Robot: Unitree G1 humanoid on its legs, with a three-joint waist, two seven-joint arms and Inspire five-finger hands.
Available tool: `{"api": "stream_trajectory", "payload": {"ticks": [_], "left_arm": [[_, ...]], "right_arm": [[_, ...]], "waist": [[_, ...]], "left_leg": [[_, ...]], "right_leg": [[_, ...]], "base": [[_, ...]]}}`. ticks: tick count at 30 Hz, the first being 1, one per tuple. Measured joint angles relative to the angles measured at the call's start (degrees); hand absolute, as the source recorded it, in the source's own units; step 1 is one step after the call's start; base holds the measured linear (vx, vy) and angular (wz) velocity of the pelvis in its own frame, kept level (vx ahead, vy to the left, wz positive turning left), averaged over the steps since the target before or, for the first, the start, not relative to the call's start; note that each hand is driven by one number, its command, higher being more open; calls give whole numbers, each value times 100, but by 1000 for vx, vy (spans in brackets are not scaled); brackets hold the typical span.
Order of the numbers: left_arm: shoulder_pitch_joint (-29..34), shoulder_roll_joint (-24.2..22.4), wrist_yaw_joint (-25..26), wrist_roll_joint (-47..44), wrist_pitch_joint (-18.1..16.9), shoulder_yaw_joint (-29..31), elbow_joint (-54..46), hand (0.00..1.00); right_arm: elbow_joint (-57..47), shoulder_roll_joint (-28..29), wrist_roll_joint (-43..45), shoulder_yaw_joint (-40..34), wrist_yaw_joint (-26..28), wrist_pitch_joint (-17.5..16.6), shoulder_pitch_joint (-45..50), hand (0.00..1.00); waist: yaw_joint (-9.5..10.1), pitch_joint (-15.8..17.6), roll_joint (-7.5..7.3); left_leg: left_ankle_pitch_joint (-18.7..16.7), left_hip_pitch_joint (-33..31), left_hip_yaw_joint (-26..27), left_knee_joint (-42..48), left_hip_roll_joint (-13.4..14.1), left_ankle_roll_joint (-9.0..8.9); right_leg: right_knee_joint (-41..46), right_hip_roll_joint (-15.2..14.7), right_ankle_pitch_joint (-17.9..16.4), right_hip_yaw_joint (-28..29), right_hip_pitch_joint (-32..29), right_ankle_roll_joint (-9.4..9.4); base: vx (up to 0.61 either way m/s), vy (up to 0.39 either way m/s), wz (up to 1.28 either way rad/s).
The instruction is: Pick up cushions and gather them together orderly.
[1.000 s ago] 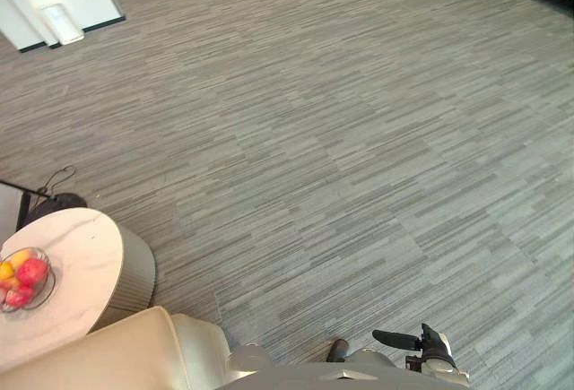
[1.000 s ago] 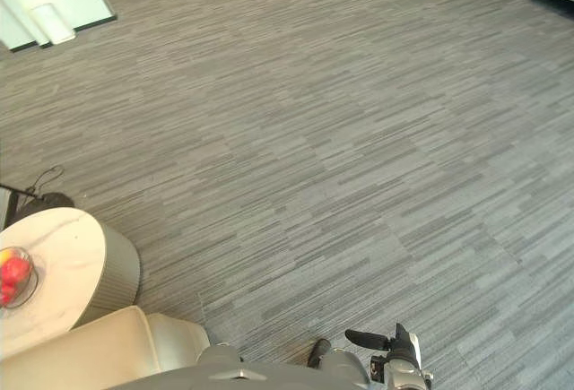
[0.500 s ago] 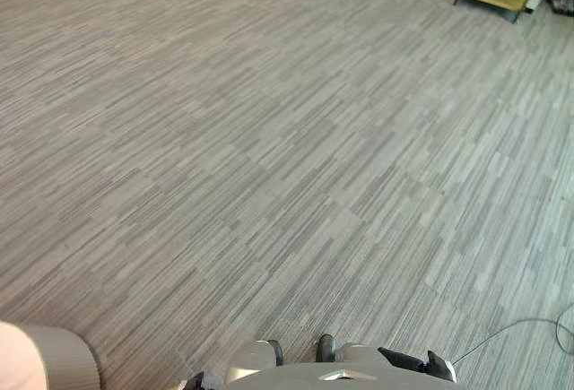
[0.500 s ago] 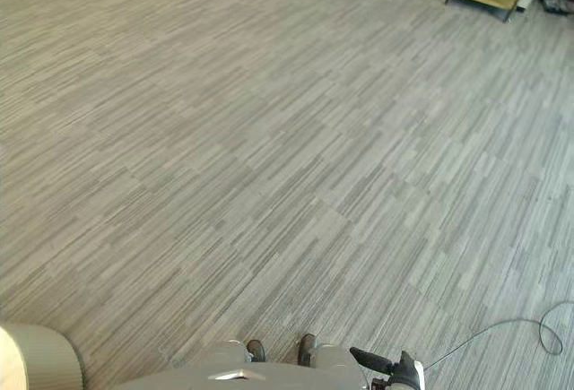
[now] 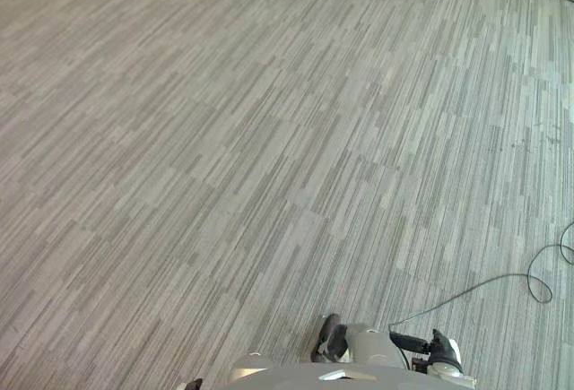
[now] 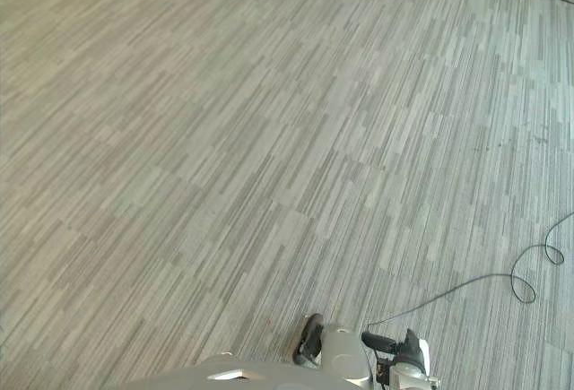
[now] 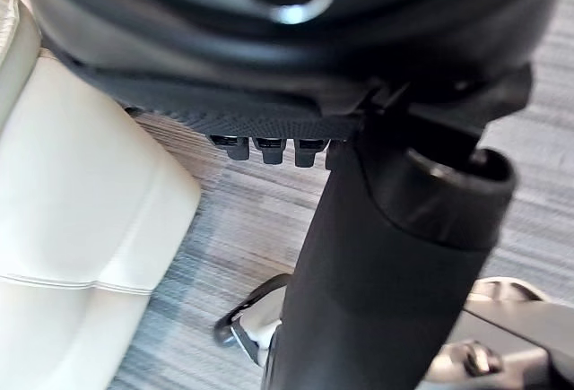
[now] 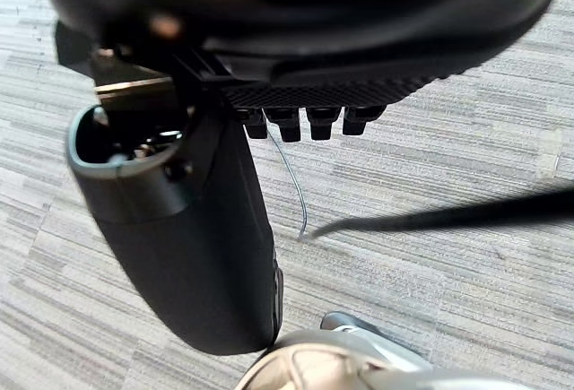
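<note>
The nearest thing to a cushion that I can find is a cream padded piece (image 7: 76, 247) in the left wrist view, sitting on the carpet just beside my left hand (image 7: 269, 58). A stitched seam crosses it, and I can't tell whether it is a loose cushion or part of a seat. I count one such piece, so for now I treat it as my single candidate. The left hand isn't touching it. Its fingers (image 7: 262, 149) point straight out, relaxed, with the thumb standing apart, and nothing lies between them. The right hand (image 5: 438, 352) sits at the lower right of the head frame, low by the body, its fingers likewise extended and loose, carrying nothing; its own wrist view looks past them onto carpet with a thin cable lying on it. That makes two hands, both free. I judge they hang slack at the sides because the rig is between grasps, with the head aimed at the floor ahead rather than at any target. Striped grey carpet (image 5: 269, 139) runs from the lower edge of the head frame to the top, the bands slanting towards the upper right. As I read it, the gathering has not visibly begun. My next call would be to bring the head round towards the cream piece on the left side before committing either arm.
</note>
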Motion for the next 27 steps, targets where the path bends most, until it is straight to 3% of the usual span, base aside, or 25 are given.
{"api": "stream_trajectory", "payload": {"ticks": [2,5,6,7,8,9,10,11,12,13,14,15,16,17,18,19,20,21,24,25,26,27], "left_arm": [[-146,17,-8,339,-4,61,-60,100],[-384,53,-25,674,-3,85,-64,100],[-613,95,-52,1098,-3,88,-87,100],[-649,103,-58,1174,-5,87,-91,100],[-773,137,-68,1347,-15,85,-96,100],[-852,189,-65,1404,-62,81,-126,100],[-887,221,-63,1407,-73,81,-167,100],[-966,299,-51,1409,-78,83,-286,100],[-1079,373,-6,1408,-115,86,-544,100],[-1177,382,61,1392,-205,86,-743,100],[-1266,375,91,1379,-238,79,-818,100],[-1421,287,141,1253,-286,62,-1013,100],[-1447,268,147,1224,-322,47,-1041,100],[-1468,258,152,1174,-375,-13,-1120,100],[-1507,256,162,1152,-383,-105,-1161,100],[-1568,252,183,1107,-374,-252,-1165,100],[-1622,245,217,1050,-365,-429,-1187,100],[-1623,230,253,1049,-364,-577,-1224,100],[-1735,85,279,996,-362,-685,-1332,100],[-1822,75,282,956,-360,-682,-1339,100],[-1936,63,277,939,-360,-692,-1359,100],[-2011,-25,281,934,-352,-734,-1358,100]], "right_arm": [[34,7,12,36,0,-3,-54,100],[38,3,199,31,-7,20,-161,100],[32,-14,205,19,-30,17,-312,100],[32,-24,205,18,-32,14,-338,100],[29,-73,205,26,-34,3,-423,100],[29,-108,204,37,-42,-9,-490,100],[29,-115,205,39,-48,-24,-503,100],[23,-103,202,39,-57,-57,-523,100],[-6,-105,200,36,-58,-80,-545,100],[-28,-128,193,33,-65,-80,-542,100],[-31,-137,191,33,-66,-79,-563,100],[-30,-156,174,-3,-55,-76,-583,100],[-29,-145,159,-32,-47,-71,-581,100],[-31,-105,142,-69,-25,-62,-579,100],[-30,-82,138,-70,1,-61,-565,100],[-11,-74,104,-69,24,-52,-557,100],[15,-57,81,-67,57,-53,-559,100],[10,-48,81,-64,76,-64,-560,100],[-154,-52,149,-66,82,-96,-579,100],[-327,-52,157,-37,83,-114,-596,100],[-417,-68,143,71,87,-120,-609,100],[-413,-94,135,64,95,-115,-667,100]], "waist": [[20,31,-46],[61,96,-109],[82,208,-165],[84,227,-182],[112,241,-159],[134,252,-123],[151,251,-120],[193,246,-162],[193,213,-224],[172,224,-272],[168,245,-312],[167,247,-322],[158,247,-324],[115,241,-371],[69,238,-396],[58,244,-389],[4,242,-372],[-60,240,-354],[-253,326,-257],[-287,339,-273],[-315,387,-370],[-322,461,-262]], "left_leg": [[-208,-581,84,225,-93,43],[-256,-1051,218,-1077,-457,39],[-63,-1136,174,-2789,-959,-37],[40,-1134,155,-3098,-1050,-45],[483,-1159,15,-4298,-1356,-66],[737,-1197,-104,-4803,-1449,-105],[868,-1226,-147,-4841,-1473,-43],[1249,-1213,-238,-4774,-1549,79],[1599,-1282,-325,-4619,-1655,387],[1626,-1404,-355,-4231,-1669,520],[1456,-1453,-335,-4015,-1700,552],[1013,-1371,-252,-3646,-1734,541],[922,-1287,-231,-3599,-1753,539],[766,-1050,-189,-3578,-1818,605],[630,-797,-188,-3601,-1861,591],[459,-477,-195,-3667,-1865,528],[298,-67,-240,-3848,-1848,430],[198,296,-255,-4037,-1800,325],[141,805,-262,-4260,-1497,185],[106,879,-241,-4280,-1381,105],[-2,989,-248,-4281,-1333,-124],[-69,1106,-264,-4346,-1184,-304]], "right_leg": [[-357,64,24,131,436,43],[-575,44,37,262,689,65],[-675,-67,-7,334,836,142],[-689,-90,-22,344,864,169],[-776,-108,-73,420,965,257],[-860,-70,-126,508,1071,347],[-882,-59,-152,553,1118,389],[-943,-97,-208,642,1263,484],[-963,-204,-292,660,1338,622],[-854,-332,-373,702,1352,761],[-689,-439,-420,747,1320,840],[464,-789,-555,905,992,1069],[944,-916,-562,933,846,1088],[2248,-1247,-382,962,450,1275],[3235,-1569,-219,950,118,1264],[3970,-1813,-303,824,-123,1116],[4392,-2023,-470,603,-327,837],[4411,-2101,-583,490,-597,679],[3556,-1961,-641,360,-1525,570],[2726,-1794,-450,463,-1830,707],[1831,-1648,450,601,-1871,384],[1755,-1461,359,468,-1700,296]], "base": [[193,-86,-37],[246,-38,-26],[188,20,-19],[308,77,-26],[234,73,-28],[397,106,-34],[341,64,-38],[486,66,-21],[513,47,-9],[595,75,7],[593,130,-3],[508,156,-9],[521,185,-16],[409,139,-9],[610,137,-13],[502,66,-14],[566,8,-17],[343,-55,-11],[420,-206,3],[434,-319,11],[451,-344,11],[515,-346,1]]}}
